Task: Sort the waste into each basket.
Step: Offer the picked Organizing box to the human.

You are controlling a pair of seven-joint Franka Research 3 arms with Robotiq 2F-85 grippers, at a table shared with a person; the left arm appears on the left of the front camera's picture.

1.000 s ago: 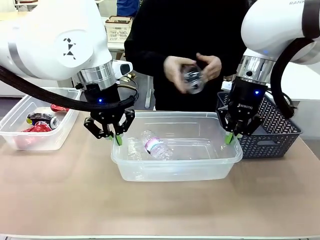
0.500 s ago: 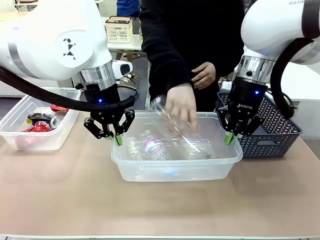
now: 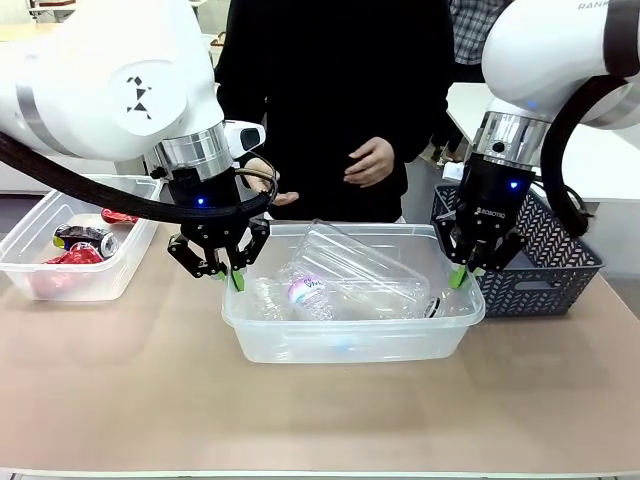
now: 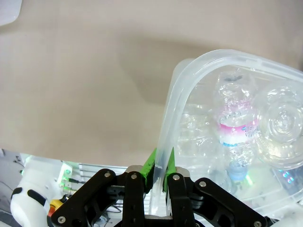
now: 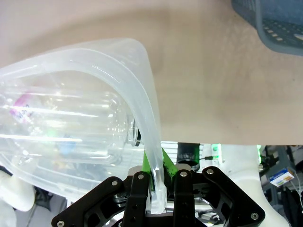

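Note:
A clear plastic basket (image 3: 400, 340) stands at the table's middle. In it lie a crumpled clear bottle with a pink label (image 3: 305, 292) and a large clear bottle (image 3: 360, 265) that leans across it. My left gripper (image 3: 235, 278) is shut on the basket's left rim (image 4: 173, 113). My right gripper (image 3: 460, 275) is shut on its right rim (image 5: 147, 109). The left wrist view shows the pink-label bottle (image 4: 234, 130) and a blue cap (image 4: 236, 170) through the wall. A second clear basket (image 3: 60, 285) at the far left holds red cans (image 3: 85, 240) and a black can.
A dark lattice basket (image 3: 555, 265) stands right of the middle basket, close behind my right gripper, and its corner (image 5: 274, 19) shows in the right wrist view. The person stands at the far edge with both hands (image 3: 370, 160) raised above the table. The table's near side is bare.
The person has dropped the large clear bottle into the middle basket and drawn both hands back. Neither arm has moved.

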